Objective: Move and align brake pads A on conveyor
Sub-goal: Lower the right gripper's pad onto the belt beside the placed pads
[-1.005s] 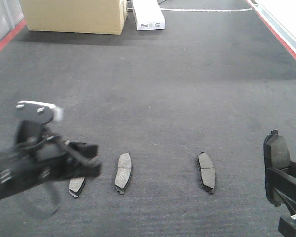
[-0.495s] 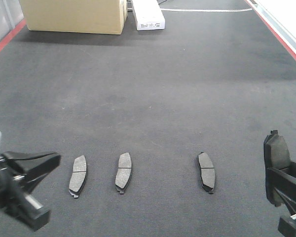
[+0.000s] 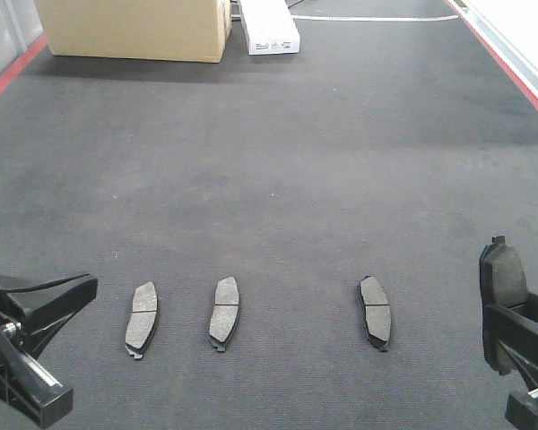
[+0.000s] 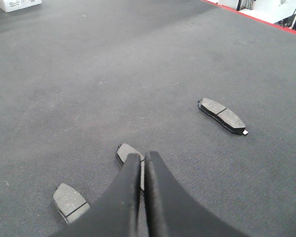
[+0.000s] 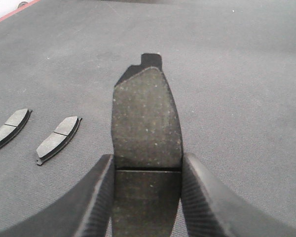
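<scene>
right end effector [image 5: 147, 197] is held high at the conveyor's [image 3: 278, 179] right edge, clamping one brake pad [image 5: 145, 118] upright; left end effector [image 4: 142, 163] hovers high, fingers pressed together, empty; three pads [image 3: 226, 309] lie in a row

Tan cardboard box [image 3: 134, 29] at the far end, white carton [image 3: 270, 27] just beside it

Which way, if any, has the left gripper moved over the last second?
Yes. The left gripper has pulled back toward the lower left corner, away from the leftmost brake pad, which it earlier overlapped in the front view.
</scene>
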Available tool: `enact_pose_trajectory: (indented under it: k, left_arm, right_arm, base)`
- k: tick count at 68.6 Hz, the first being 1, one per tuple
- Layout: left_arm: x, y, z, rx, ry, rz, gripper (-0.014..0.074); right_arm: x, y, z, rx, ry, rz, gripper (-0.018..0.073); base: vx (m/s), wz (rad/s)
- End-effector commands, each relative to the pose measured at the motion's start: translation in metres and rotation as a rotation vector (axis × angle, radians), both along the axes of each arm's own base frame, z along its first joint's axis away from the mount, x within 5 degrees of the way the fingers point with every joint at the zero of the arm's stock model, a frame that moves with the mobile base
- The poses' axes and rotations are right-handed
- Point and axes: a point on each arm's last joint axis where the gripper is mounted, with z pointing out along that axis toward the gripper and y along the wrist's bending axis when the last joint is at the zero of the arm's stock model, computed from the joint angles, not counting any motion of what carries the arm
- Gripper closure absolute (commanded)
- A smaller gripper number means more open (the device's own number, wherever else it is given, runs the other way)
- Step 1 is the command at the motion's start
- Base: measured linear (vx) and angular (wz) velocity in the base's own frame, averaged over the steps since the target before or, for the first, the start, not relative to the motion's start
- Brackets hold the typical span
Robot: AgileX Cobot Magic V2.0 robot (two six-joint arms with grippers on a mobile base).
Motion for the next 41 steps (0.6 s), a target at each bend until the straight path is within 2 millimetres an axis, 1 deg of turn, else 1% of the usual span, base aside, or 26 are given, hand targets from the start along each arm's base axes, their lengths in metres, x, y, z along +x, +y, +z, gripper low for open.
enact_pose_trajectory:
  k: [1, 14, 20, 23, 30, 41]
  left_arm:
    - [0.003, 0.0, 0.014, -0.044, -0.072, 0.019, 0.0603]
    - [0.003, 0.0, 0.014, -0.044, -0.072, 0.019, 0.0603]
    - [0.003, 0.0, 0.014, -0.044, -0.072, 0.019, 0.0603]
    - [0.003, 0.0, 0.014, -0.044, -0.072, 0.019, 0.0603]
    - [0.003, 0.0, 0.014, -0.044, -0.072, 0.019, 0.0603]
    - [0.003, 0.0, 0.014, -0.044, -0.072, 0.019, 0.0603]
  right_arm:
    - [0.002, 0.002, 0.019, 0.039, -0.115, 0.017, 0.0534]
    - [0.003, 0.003, 0.02, 0.064, -0.124, 0.019, 0.0532]
    - [0.01, 0.007, 0.02, 0.055, -0.096, 0.023, 0.0527]
    - [0.017, 0.011, 0.019, 0.046, -0.071, 0.023, 0.0526]
    - [0.039, 0.022, 0.017, 0.029, 0.013, 0.02, 0.0523]
    - [0.085, 0.045, 0.006, 0.001, 0.167, 0.011, 0.0522]
  base:
    - [0.0, 0.0]
    - [0.0, 0.0]
    - [0.0, 0.0]
    - [0.0, 0.0]
    - [0.0, 0.0]
    - [0.0, 0.0]
